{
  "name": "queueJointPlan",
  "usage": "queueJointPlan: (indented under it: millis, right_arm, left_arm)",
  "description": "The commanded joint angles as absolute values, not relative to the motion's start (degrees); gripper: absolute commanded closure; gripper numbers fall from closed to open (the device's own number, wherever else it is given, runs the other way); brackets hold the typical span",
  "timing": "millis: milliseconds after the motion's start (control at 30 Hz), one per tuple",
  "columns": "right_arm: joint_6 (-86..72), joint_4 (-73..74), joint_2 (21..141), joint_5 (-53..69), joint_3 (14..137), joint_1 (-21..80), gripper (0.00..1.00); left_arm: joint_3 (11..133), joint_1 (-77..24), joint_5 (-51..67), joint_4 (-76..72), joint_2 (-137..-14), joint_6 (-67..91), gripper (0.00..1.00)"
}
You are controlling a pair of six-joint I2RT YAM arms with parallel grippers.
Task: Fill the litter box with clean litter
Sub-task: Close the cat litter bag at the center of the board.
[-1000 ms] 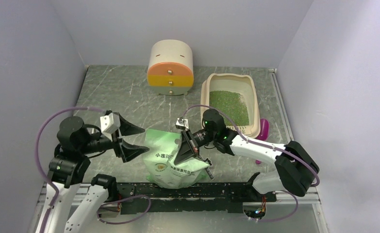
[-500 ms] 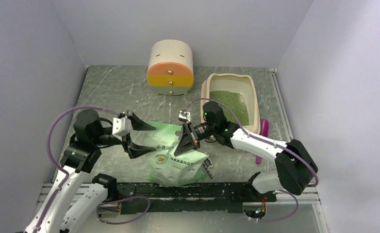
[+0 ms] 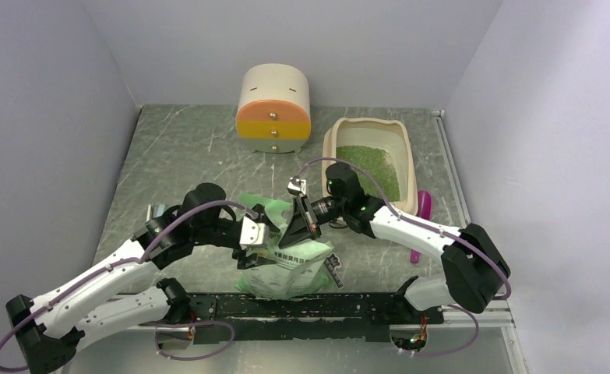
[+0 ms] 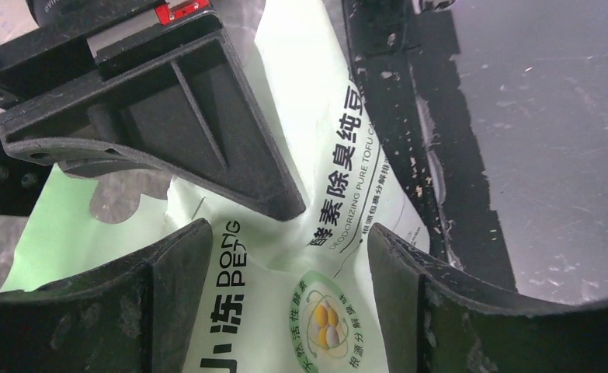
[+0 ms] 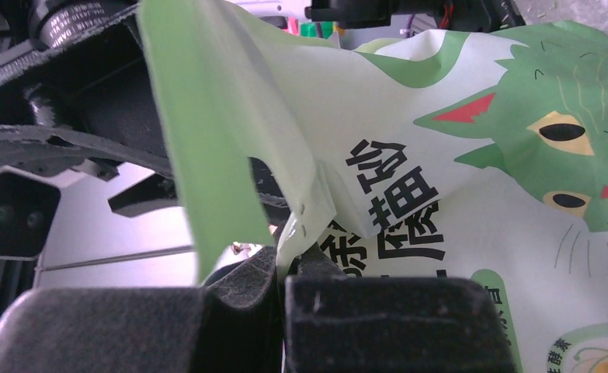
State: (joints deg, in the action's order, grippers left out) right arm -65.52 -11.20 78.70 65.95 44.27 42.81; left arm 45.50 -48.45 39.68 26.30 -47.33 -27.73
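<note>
Right hand (image 5: pixel 281 272) is pinching the green bag (image 3: pixel 286 269) at its top edge. Left hand (image 4: pixel 285 241) is hovering spread wide at the bag's front. Litter box (image 3: pixel 368 123) is sitting far right on the table (image 3: pixel 185 148), with clean litter (image 3: pixel 368 167) inside.

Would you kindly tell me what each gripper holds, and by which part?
The right gripper pinches the green bag by its top edge; the left gripper is open, holding nothing.

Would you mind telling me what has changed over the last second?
The left gripper swung right to the bag, its open jaws now over the printed front. The right gripper stayed shut on the bag's top edge; litter box, drawer unit and scoop unmoved.
</note>
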Motion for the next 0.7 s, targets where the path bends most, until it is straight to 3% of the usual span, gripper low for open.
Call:
queueJointPlan:
  millis: [0, 167, 467, 667]
  right_arm:
    - [-67.3, -14.5, 76.3, 67.4, 46.1, 43.1, 1.00]
    - [-67.5, -15.8, 75.3, 68.1, 45.8, 43.2, 1.00]
    - [-77.2, -32.1, 72.6, 70.7, 41.5, 43.9, 1.00]
    - [-80.2, -38.8, 71.2, 71.4, 41.4, 45.5, 1.00]
  left_arm:
    - [46.5, -51.1, 29.0, 31.9, -49.3, -28.8, 0.22]
    - [46.5, -52.1, 24.3, 36.9, -48.0, -29.1, 0.25]
    - [43.9, -52.1, 22.0, 34.7, -38.1, -28.6, 0.13]
    - [46.3, -52.1, 29.4, 38.9, -46.5, -32.1, 0.22]
